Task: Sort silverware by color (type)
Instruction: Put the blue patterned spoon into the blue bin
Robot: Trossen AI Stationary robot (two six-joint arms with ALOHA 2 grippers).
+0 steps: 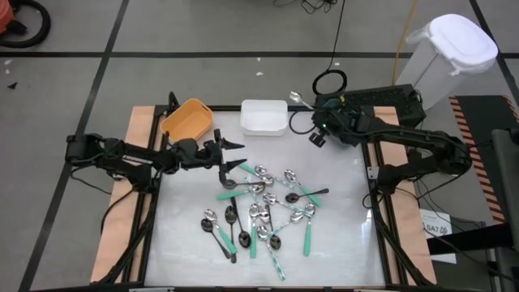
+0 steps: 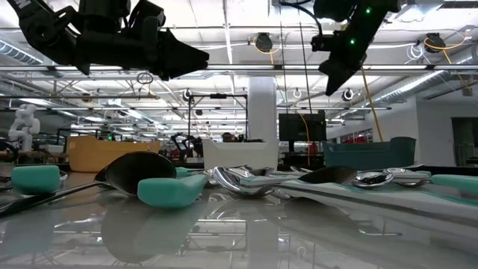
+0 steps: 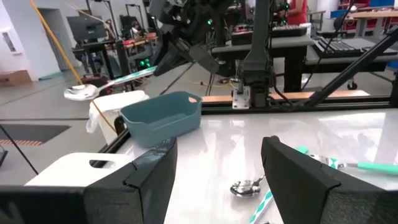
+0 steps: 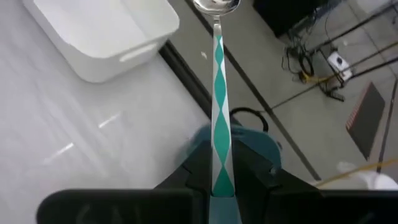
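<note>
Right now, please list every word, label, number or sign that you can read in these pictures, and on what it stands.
No text can be read for sure.
The white tag at the high view's right: dark print, too small to read.
The orange bin, white bin, teal bin: no lettering visible.
The spoon in the right pincer: green diamond pattern only, no words.

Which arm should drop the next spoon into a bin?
Right. The right gripper is shut on a green-patterned spoon, raised above the teal bin near the table's far edge. The left gripper is open and empty, beside the spoon pile, so it must first pick one.
</note>
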